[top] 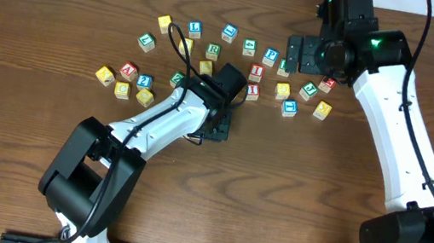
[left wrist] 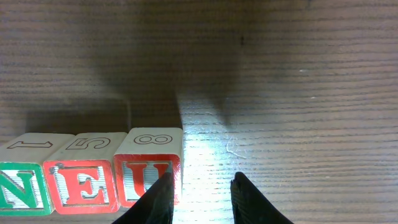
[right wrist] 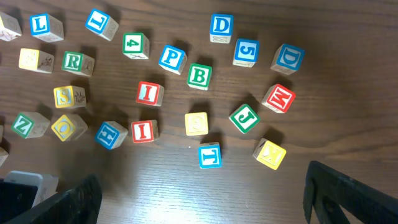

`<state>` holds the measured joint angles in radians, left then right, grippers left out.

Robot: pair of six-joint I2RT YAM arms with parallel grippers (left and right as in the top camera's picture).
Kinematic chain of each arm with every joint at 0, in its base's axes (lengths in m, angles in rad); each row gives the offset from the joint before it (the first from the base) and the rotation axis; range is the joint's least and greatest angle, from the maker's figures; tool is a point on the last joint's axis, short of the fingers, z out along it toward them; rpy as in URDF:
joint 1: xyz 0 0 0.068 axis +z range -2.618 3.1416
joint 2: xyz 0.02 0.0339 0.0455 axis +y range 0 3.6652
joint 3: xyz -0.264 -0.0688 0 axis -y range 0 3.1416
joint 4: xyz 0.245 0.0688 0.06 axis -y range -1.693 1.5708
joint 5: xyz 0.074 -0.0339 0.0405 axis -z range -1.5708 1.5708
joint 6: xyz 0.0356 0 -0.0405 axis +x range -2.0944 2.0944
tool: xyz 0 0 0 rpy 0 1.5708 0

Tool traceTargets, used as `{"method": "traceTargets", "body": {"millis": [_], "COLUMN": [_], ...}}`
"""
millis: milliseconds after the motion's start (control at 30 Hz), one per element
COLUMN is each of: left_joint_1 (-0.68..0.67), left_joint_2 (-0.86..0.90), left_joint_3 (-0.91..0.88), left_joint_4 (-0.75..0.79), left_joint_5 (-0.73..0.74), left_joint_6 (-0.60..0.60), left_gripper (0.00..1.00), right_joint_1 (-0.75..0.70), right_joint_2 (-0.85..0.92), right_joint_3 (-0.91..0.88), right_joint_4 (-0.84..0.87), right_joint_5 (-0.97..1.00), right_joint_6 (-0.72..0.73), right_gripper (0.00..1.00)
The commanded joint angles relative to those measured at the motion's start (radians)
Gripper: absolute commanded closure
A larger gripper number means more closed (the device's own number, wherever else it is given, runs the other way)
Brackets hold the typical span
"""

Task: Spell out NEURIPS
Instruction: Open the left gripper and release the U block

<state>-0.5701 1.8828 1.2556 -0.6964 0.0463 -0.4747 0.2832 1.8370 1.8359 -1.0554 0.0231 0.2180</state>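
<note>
In the left wrist view a row of cubes reads N [left wrist: 22, 193], E [left wrist: 81, 190], U [left wrist: 146, 180] on the table at lower left. My left gripper [left wrist: 204, 196] is only partly open just right of the U; its left finger [left wrist: 158, 202] overlaps the U's edge and only bare wood lies between the jaws. From overhead my left arm [top: 170, 119] hides the row. My right gripper [right wrist: 202, 174] hangs wide open and empty above the loose cubes: green R [right wrist: 76, 61], blue P [right wrist: 172, 58], two red I cubes [right wrist: 149, 93] [right wrist: 143, 130] and a yellow cube [right wrist: 67, 96].
Other loose cubes lie among them: L [right wrist: 38, 25], D [right wrist: 221, 26], B [right wrist: 199, 76], M [right wrist: 278, 98], J [right wrist: 244, 118], T [right wrist: 209, 155], yellow K [right wrist: 270, 153]. More cubes [top: 128, 71] sit left of my left arm.
</note>
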Motion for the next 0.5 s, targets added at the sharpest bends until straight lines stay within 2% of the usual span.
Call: {"method": "traceTargets", "body": {"millis": [0,467], "left_joint_1": [0.011,0.011], "left_joint_2": [0.018,0.011], "left_joint_3": [-0.004,0.051], "left_joint_4": [-0.013,-0.067], "left_joint_5": [-0.027,-0.027], "left_joint_6": [-0.010,-0.005], "left_gripper": [0.69,0.68], "right_joint_1": [0.010,0.010], "right_joint_2": [-0.013,-0.013], "right_joint_3": [0.017,0.017], "right_joint_4": [0.000,0.000], "right_joint_5": [0.012,0.012], "right_joint_6": [-0.014,-0.014], "right_gripper": [0.01,0.01]}}
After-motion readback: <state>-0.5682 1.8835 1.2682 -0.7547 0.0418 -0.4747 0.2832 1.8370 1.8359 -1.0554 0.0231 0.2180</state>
